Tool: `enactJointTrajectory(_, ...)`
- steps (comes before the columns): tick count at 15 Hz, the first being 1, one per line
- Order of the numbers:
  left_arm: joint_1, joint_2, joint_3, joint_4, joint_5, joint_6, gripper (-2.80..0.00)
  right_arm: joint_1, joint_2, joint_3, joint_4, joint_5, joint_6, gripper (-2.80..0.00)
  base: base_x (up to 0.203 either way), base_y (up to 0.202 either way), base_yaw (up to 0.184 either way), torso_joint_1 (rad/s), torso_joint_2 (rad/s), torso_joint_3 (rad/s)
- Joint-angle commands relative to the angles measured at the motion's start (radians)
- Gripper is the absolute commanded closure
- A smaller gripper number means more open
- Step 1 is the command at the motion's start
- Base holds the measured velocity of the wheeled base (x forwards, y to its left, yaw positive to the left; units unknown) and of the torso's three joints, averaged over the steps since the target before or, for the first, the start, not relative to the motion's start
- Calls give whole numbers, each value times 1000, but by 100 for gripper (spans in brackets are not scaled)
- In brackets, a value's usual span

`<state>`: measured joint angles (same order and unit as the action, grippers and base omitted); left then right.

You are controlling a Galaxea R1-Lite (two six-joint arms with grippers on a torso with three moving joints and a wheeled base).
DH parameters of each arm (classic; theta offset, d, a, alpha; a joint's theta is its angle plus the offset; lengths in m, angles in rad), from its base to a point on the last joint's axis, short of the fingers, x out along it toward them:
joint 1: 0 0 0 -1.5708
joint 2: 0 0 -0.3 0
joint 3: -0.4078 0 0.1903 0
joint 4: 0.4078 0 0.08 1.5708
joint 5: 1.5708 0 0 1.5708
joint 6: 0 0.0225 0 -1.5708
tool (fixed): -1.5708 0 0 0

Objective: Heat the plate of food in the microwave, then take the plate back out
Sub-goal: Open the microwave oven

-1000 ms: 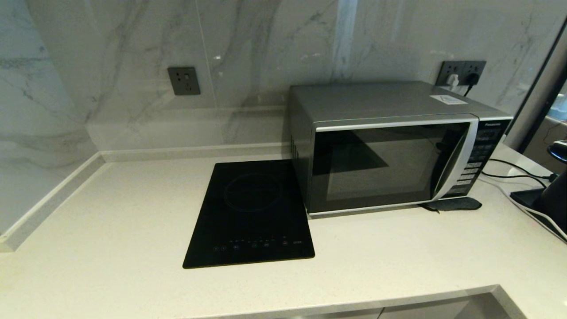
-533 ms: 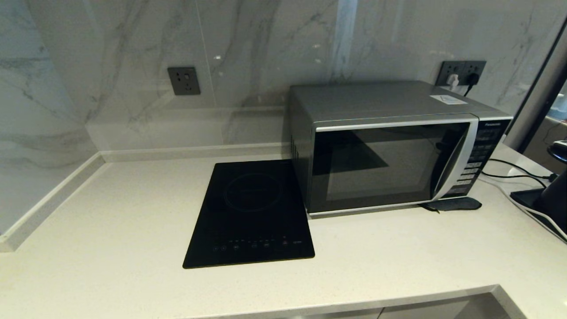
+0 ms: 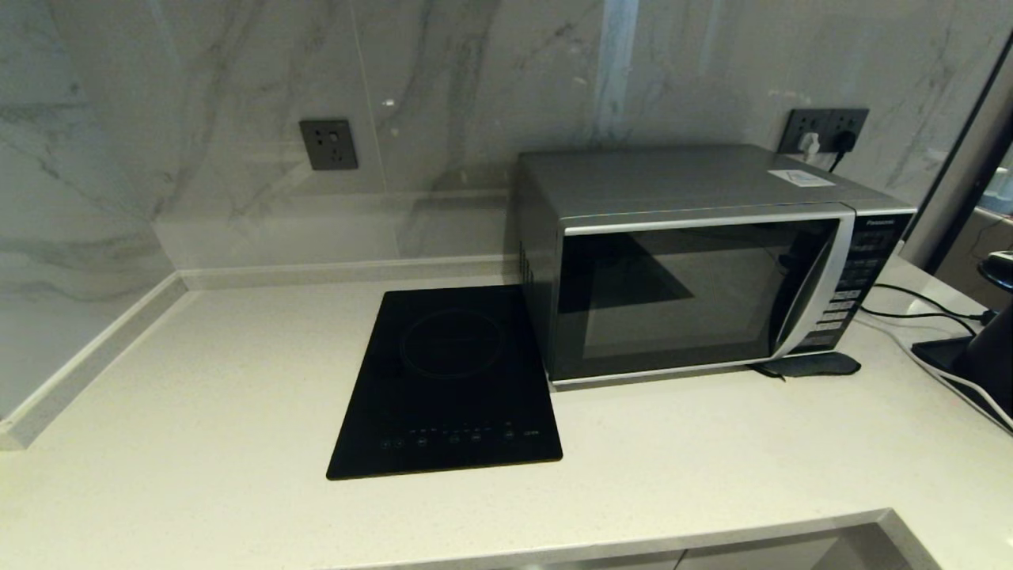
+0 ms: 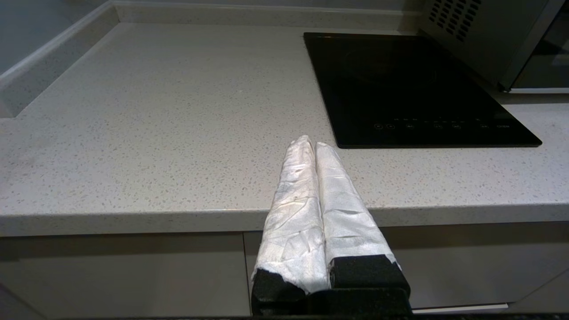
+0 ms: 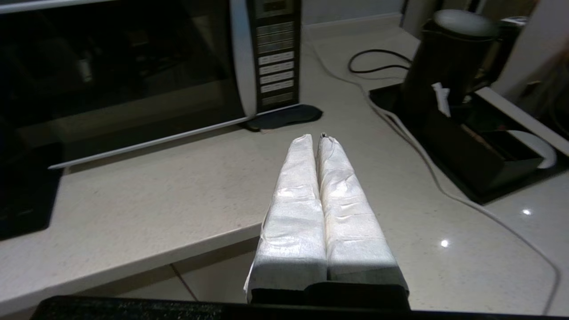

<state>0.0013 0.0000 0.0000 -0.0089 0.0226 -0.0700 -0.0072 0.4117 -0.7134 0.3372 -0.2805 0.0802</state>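
Observation:
The silver-grey microwave (image 3: pixel 696 261) stands at the back right of the counter with its dark glass door closed; its door and button panel (image 5: pixel 275 58) also show in the right wrist view. The plate of food is out of view in every frame. My left gripper (image 4: pixel 310 142) hangs shut and empty at the counter's front edge, left of the hob. Shut and empty too, my right gripper (image 5: pixel 314 138) hovers over the counter's front edge, in front of the microwave's button panel. Neither arm appears in the head view.
A flat black induction hob (image 3: pixel 447 380) lies left of the microwave. A dark pad (image 3: pixel 815 364) sits under the microwave's front right corner. Cables (image 3: pixel 918 305) and a black appliance on a tray (image 5: pixel 449 89) occupy the right end. Wall sockets (image 3: pixel 328 144) are behind.

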Motion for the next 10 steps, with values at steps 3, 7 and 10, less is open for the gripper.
enactJointTrajectory(3, 0, 2, 0, 0, 0, -1, 0, -4, 167, -64, 3, -74, -4, 0, 0, 0, 0, 0, 0, 0)
enactJointTrajectory(7, 0, 2, 0, 0, 0, -1, 0, -4, 232, -66, 4, -90, 0, -280, 0, 0, 0, 0, 0, 0)
enactJointTrajectory(10, 0, 2, 0, 0, 0, -1, 0, -4, 325, -87, 7, -92, 10, -280, 0, 0, 0, 0, 0, 0)
